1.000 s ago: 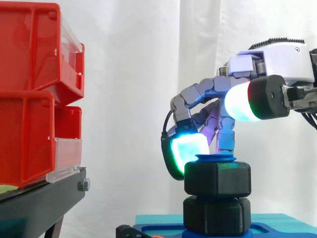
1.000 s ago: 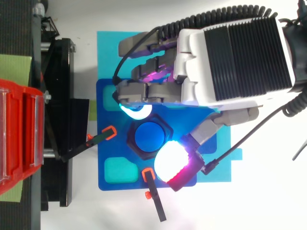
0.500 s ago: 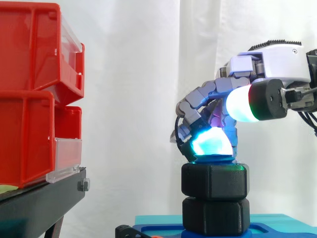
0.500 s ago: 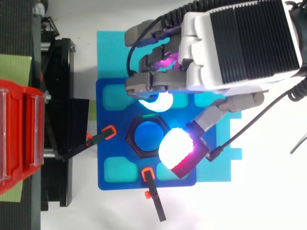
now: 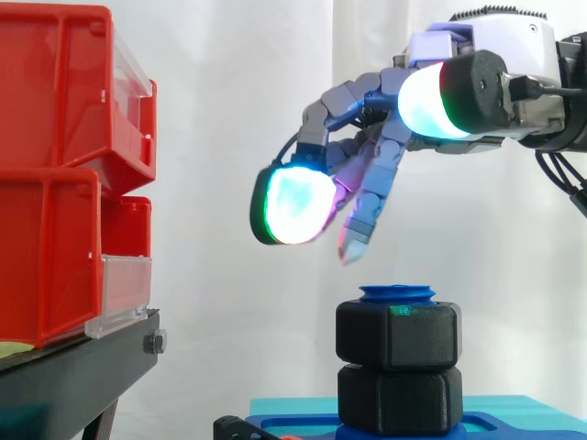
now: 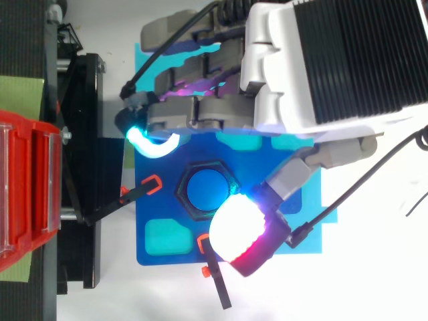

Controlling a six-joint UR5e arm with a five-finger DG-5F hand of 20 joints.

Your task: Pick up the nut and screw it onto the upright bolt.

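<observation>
nut [image 5: 398, 334] sits on the bolt [image 5: 397, 293] (blue tip showing), hand [image 5: 378, 174] above, fingers spread.

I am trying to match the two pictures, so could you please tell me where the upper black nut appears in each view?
Side view: the upper black nut sits low and right of centre, stacked on a lower black hex piece, beneath the hand.
Top view: the nut is the black hexagon ring near the centre, on the blue plate.
Shared landmark: the blue bolt top, which is the blue disc inside the hexagon from above.
</observation>
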